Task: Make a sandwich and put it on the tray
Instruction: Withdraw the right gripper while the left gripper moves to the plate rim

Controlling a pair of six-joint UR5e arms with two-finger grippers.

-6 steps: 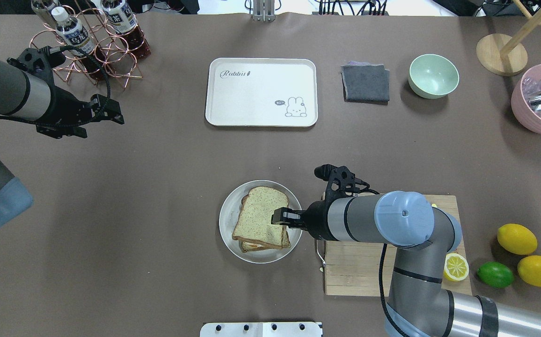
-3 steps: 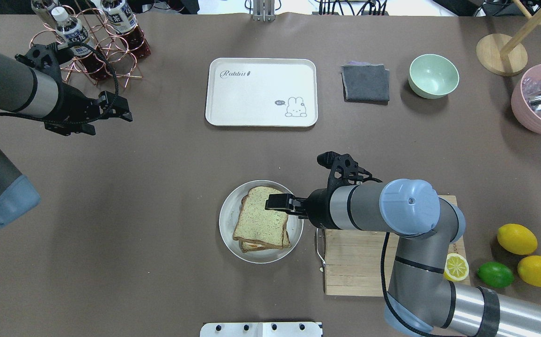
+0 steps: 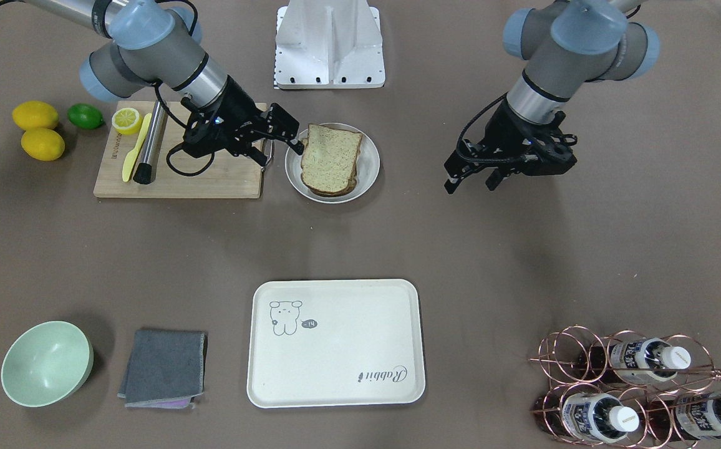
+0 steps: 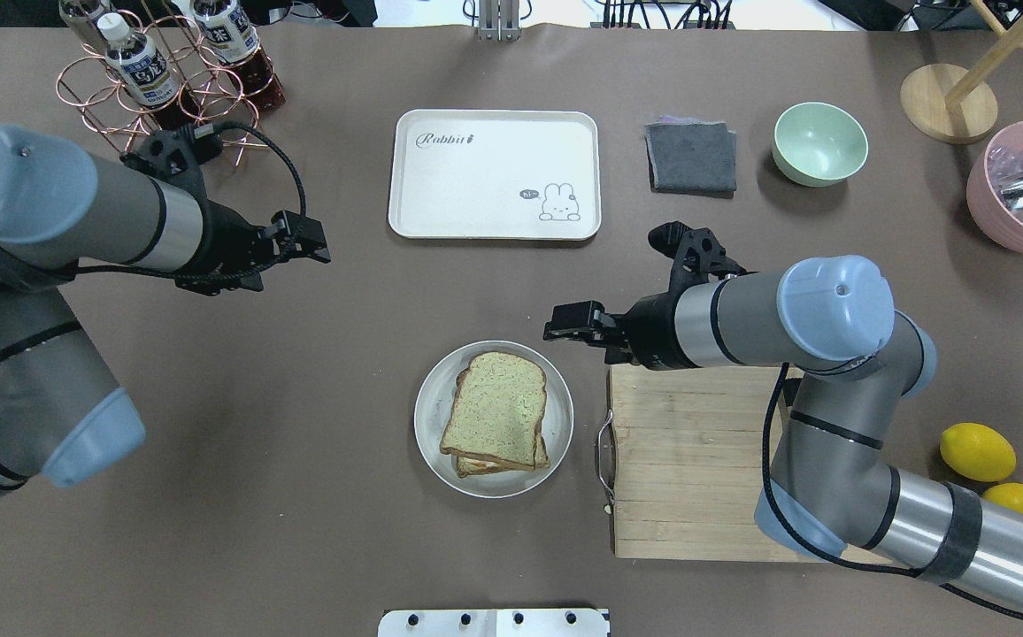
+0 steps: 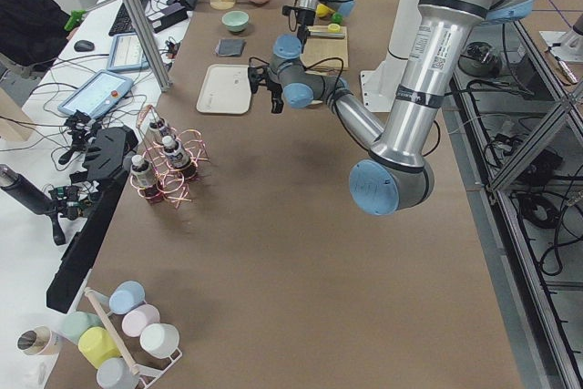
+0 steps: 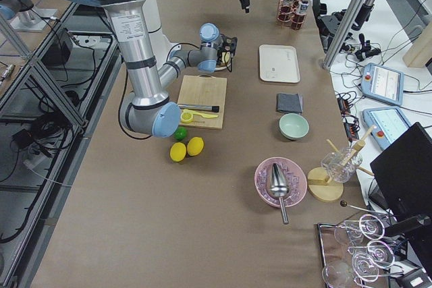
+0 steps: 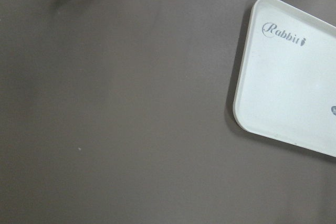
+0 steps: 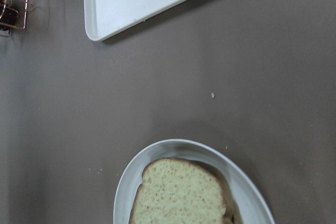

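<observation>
The sandwich (image 4: 496,414) lies on a round white plate (image 4: 427,409): two slices of speckled bread stacked, with a sliver of egg (image 4: 479,462) showing between them. It also shows in the front view (image 3: 330,159) and the right wrist view (image 8: 181,192). My right gripper (image 4: 551,327) is open and empty, above the table just beyond the plate's far right edge. My left gripper (image 4: 321,243) is open and empty, off to the left between the bottle rack and the tray. The cream tray (image 4: 494,172) lies bare at the far middle of the table.
A wooden cutting board (image 4: 680,460) lies right of the plate, with a yellow knife (image 3: 131,149) and a dark-tipped tool (image 3: 148,143) on it. Lemons (image 3: 35,115) and a lime (image 3: 85,116) lie beyond it. A copper bottle rack (image 4: 166,80), grey cloth (image 4: 691,157), green bowl (image 4: 819,143) and pink bowl (image 4: 1020,190) stand along the far side.
My right gripper has left the top slice and moved up and away, past the plate's far right edge. My left arm has swung right, toward the table's middle.
</observation>
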